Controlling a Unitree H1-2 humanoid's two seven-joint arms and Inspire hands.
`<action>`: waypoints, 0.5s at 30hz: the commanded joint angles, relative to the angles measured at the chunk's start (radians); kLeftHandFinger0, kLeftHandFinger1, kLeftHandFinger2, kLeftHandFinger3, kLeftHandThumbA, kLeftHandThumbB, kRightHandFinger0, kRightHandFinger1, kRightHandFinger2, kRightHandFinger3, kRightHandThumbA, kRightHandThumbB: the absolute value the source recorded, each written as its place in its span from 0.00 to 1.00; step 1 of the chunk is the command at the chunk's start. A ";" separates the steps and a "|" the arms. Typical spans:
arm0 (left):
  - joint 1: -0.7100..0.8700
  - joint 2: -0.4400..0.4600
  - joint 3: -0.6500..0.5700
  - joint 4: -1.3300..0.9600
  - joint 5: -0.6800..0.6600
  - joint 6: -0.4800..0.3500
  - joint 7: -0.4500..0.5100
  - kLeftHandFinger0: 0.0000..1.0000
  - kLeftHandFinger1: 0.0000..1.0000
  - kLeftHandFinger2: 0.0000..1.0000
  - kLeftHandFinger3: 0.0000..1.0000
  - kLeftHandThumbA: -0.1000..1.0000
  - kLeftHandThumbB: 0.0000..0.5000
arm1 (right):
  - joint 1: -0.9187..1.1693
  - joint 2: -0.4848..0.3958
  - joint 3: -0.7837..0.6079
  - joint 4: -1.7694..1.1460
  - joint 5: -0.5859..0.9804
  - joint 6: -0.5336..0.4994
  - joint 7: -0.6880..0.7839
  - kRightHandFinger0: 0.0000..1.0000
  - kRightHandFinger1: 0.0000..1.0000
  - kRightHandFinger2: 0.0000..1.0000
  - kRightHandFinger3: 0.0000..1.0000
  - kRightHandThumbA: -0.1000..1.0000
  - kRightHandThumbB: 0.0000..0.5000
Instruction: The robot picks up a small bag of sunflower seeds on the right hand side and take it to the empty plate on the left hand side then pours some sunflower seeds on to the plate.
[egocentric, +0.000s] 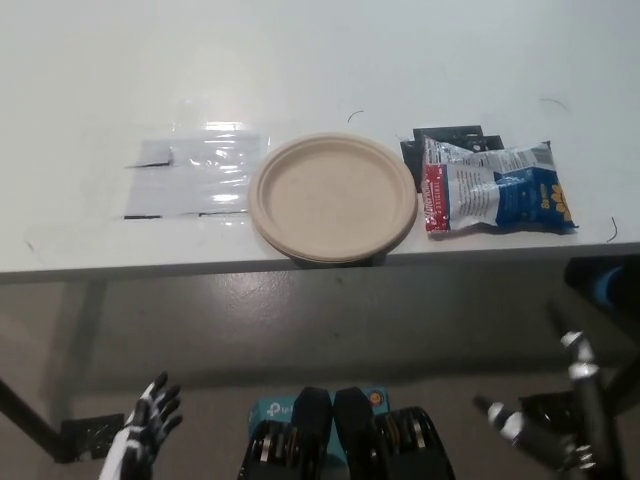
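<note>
Two hands low, below tabletop (90, 80) edge: left hand (148, 425) at 7 o'clock, right hand (545, 425) at 5, both spread, empty. Seed bag (495, 187) flat at 3 o'clock of plate (333, 197), just beside, reachable for right hand.

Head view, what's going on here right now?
Nothing is being handled yet. A bag of sunflower seeds lies flat on the white table, to the right of an empty plate near the front edge. The left hand sits low at the lower left with fingers spread, holding nothing. The right hand is low at the lower right, also open and away from the bag.
</note>
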 joint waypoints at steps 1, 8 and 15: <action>-0.041 0.006 -0.031 -0.033 0.031 -0.038 -0.021 1.00 1.00 1.00 1.00 1.00 0.26 | -0.075 -0.075 -0.054 -0.181 -0.141 0.060 0.028 1.00 1.00 1.00 1.00 1.00 0.00; -0.060 0.015 -0.032 0.020 0.037 -0.039 -0.007 1.00 1.00 1.00 1.00 1.00 0.24 | -0.347 -0.304 -0.059 -0.284 -0.121 0.363 0.313 1.00 1.00 1.00 1.00 0.60 0.30; -0.061 0.018 -0.033 0.049 0.045 -0.046 -0.006 1.00 1.00 1.00 1.00 1.00 0.24 | -0.569 -0.460 -0.002 -0.142 -0.184 0.490 0.457 1.00 1.00 1.00 1.00 0.55 0.80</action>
